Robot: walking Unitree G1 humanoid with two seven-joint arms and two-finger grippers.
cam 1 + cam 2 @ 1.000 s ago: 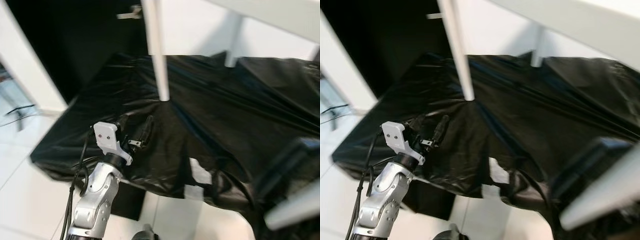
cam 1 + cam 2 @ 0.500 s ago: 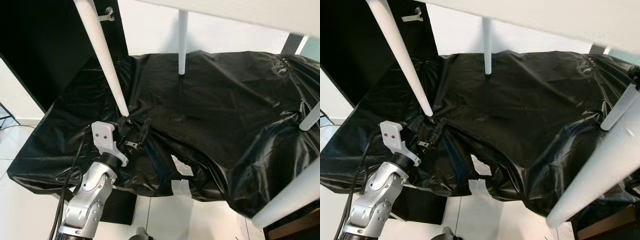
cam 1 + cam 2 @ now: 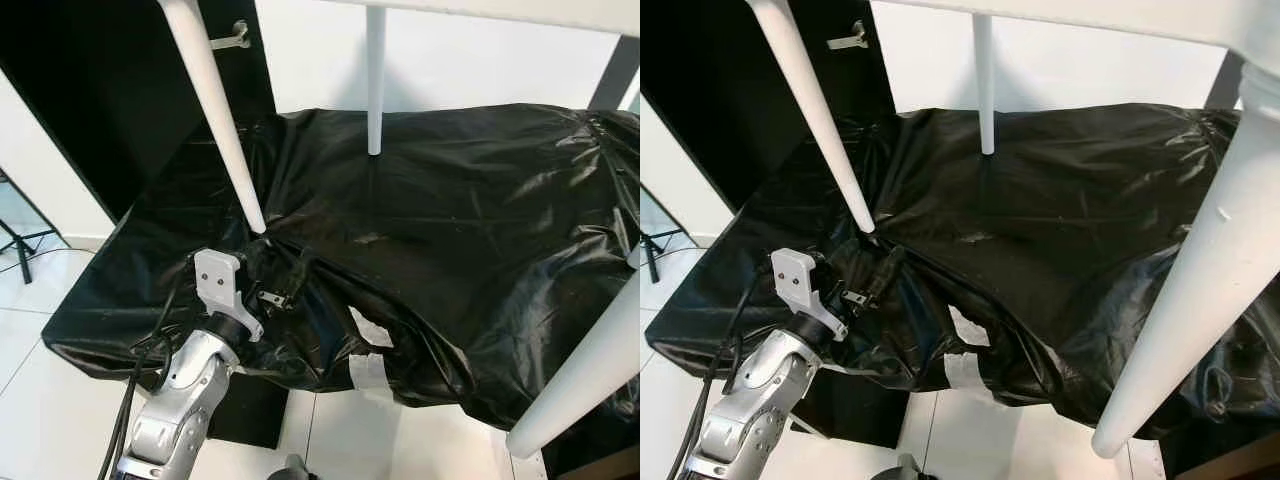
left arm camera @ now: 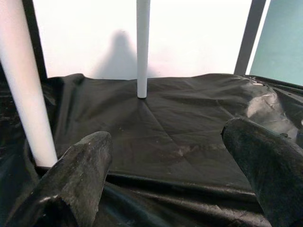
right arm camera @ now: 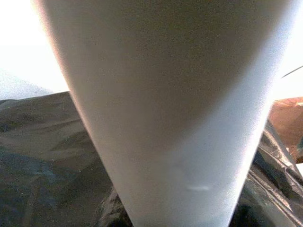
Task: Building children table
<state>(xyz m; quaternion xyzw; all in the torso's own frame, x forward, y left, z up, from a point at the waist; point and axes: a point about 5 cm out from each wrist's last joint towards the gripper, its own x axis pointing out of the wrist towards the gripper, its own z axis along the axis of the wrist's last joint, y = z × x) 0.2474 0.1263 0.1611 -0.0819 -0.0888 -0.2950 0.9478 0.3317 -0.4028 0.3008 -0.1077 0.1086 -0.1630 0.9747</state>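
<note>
Left gripper [image 3: 272, 278] spread, empty, at black sheet's [image 3: 470, 230] left edge by white table leg [image 3: 218, 112]; right gripper state can't tell.

- You have a crumpled black plastic sheet [image 3: 450, 230] draped over the low platform, glossy and full of folds.
- You can see white tape patches [image 3: 372, 372] on its front edge.
- White floor tiles [image 3: 30, 320] lie below.
- Behind, on your left, a black panel [image 3: 90, 90] carries a metal bracket [image 3: 232, 38].
- A white wall [image 3: 480, 60] stands behind.
</note>
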